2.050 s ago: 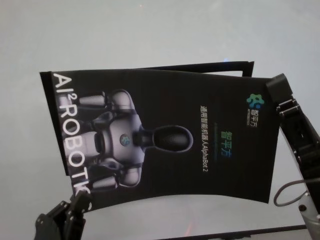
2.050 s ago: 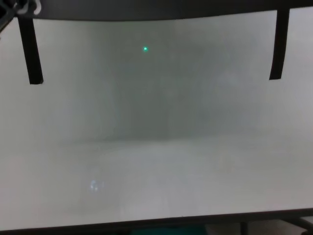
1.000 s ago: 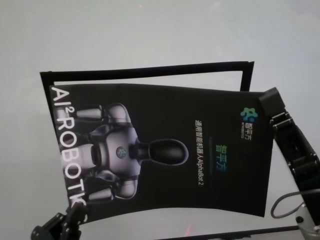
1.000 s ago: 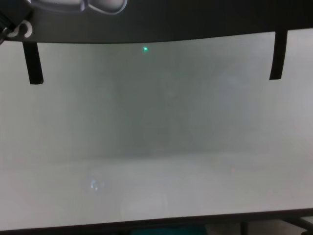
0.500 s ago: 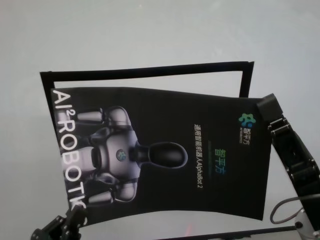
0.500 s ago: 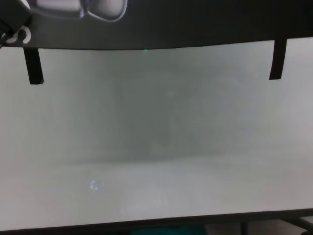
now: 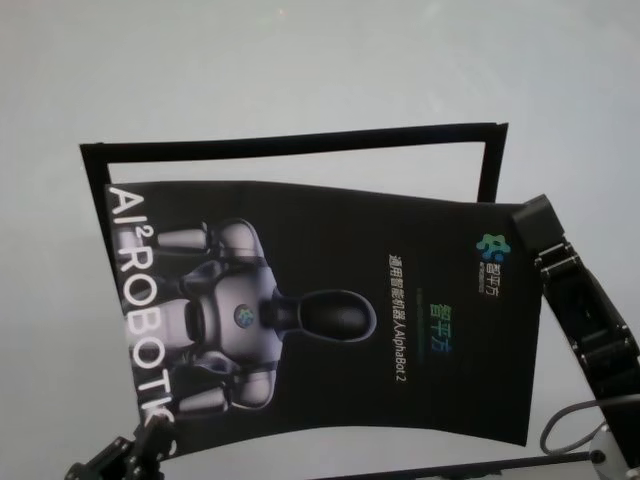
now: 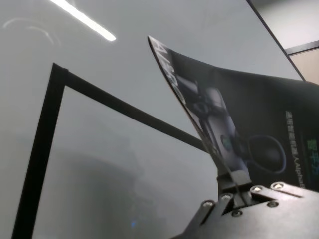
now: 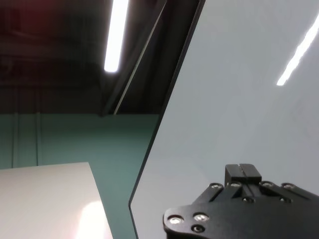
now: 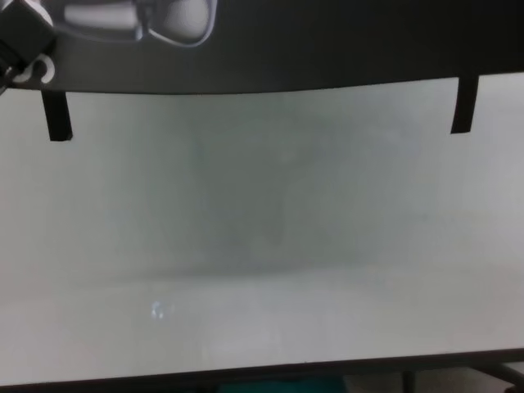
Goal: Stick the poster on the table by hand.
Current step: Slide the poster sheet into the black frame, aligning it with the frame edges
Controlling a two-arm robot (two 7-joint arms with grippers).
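The poster (image 7: 330,310), a black glossy sheet with a silver robot figure and white lettering, hangs above the table (image 7: 300,60), bowed between both grippers. My left gripper (image 7: 150,440) is shut on its near left corner; the left wrist view shows the fingertips (image 8: 233,191) pinching the poster's edge (image 8: 239,129). My right gripper (image 7: 527,215) is shut on the poster's right edge. In the chest view the poster (image 10: 327,41) spans the top, above the table (image 10: 262,246), with the left gripper (image 10: 20,41) at its corner.
Black tape strips lie on the table as a three-sided frame: a far strip (image 7: 290,138) and two side strips (image 10: 56,115) (image 10: 463,105), partly hidden by the poster. The table's dark front edge (image 10: 262,372) runs along the bottom.
Both grippers have carried the poster toward me and lower. The far tape strip now shows fully beyond it, and in the chest view the poster covers more of the side strips.
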